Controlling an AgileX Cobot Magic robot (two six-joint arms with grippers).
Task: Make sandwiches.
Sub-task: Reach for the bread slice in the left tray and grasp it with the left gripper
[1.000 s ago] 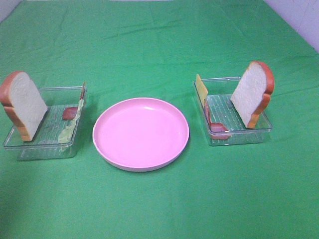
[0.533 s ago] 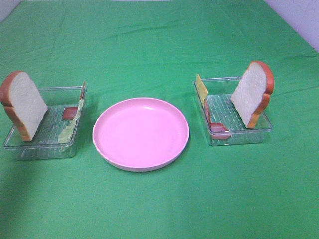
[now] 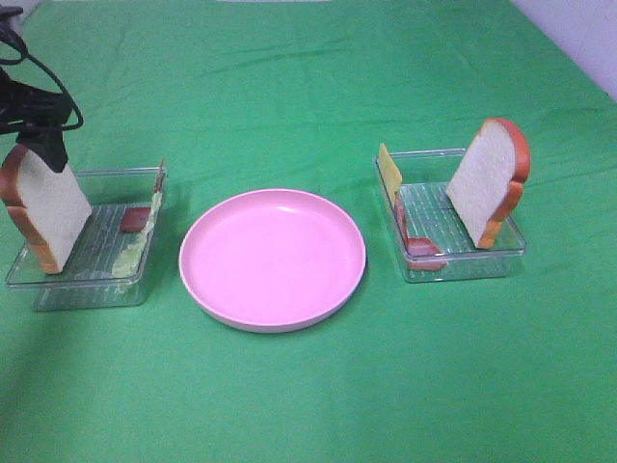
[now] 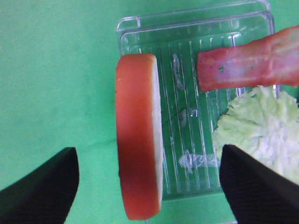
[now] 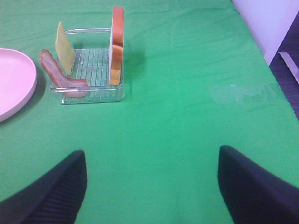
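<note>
The sandwich parts lie apart in two clear trays. The left tray [image 3: 92, 265] holds an upright bread slice [image 3: 43, 207], a bacon strip [image 3: 135, 219] and lettuce [image 3: 125, 256]. The right tray [image 3: 453, 231] holds an upright bread slice [image 3: 490, 183], cheese [image 3: 388, 169] and bacon [image 3: 419, 246]. My left gripper [image 3: 43, 147] hangs just above the left bread. In the left wrist view it [image 4: 149, 154] is open, with a finger on each side of the bread [image 4: 138, 135], not touching it. My right gripper [image 5: 149, 158] is open and empty, well short of the right tray [image 5: 88, 77].
A round pink plate [image 3: 273, 258] sits between the trays with nothing on it; its edge shows in the right wrist view [image 5: 11, 79]. Green cloth covers the table. The table's edge and the floor show at the far right of the right wrist view [image 5: 285, 51].
The left arm has come into the exterior view at the upper left and now sits over the left bread slice. Nothing else has moved.
</note>
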